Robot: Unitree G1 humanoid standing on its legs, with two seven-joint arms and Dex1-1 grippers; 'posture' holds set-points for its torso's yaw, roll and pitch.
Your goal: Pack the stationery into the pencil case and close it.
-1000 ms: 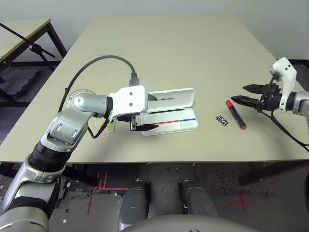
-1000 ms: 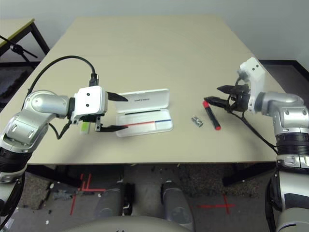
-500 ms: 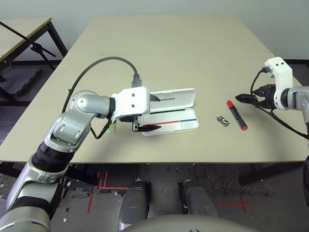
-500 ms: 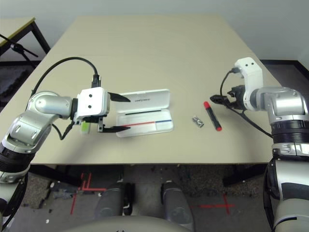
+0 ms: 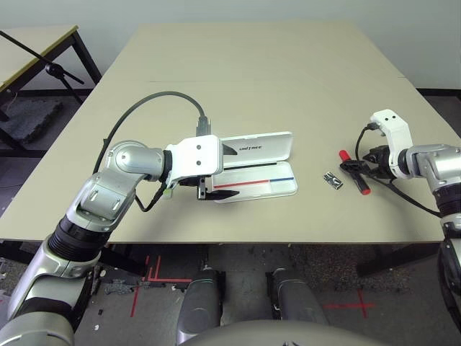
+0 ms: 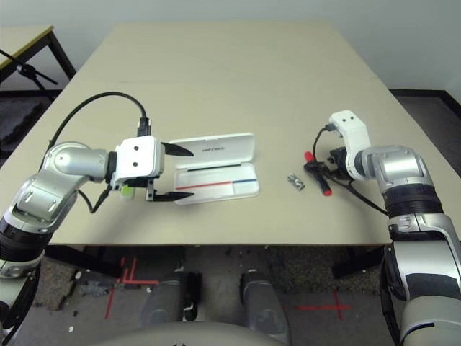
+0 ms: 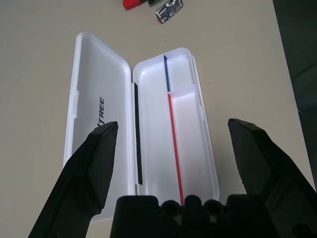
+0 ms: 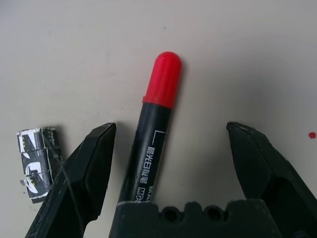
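Where fingers (image 8: 94,173) flank it, smooth cylindrical marker (image 8: 153,134) lies.

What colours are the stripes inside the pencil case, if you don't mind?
Red and blue, seen best in the left wrist view.

Pale beige rectangular tabletop (image 5: 252,79) is spanning most of the view, standing on dark metal legs (image 5: 407,258). Second table, light top with a yellowish edge (image 5: 32,50), is standing off to the far left; thin black rod (image 5: 32,54) is crossing in front of it. Plain light-grey wall (image 5: 252,9) is running behind. Dark grey floor (image 5: 245,252) is showing below the near edge, red tape lines (image 5: 349,305) lying on it. Small red dot (image 8: 312,135) is sitting on the tabletop.
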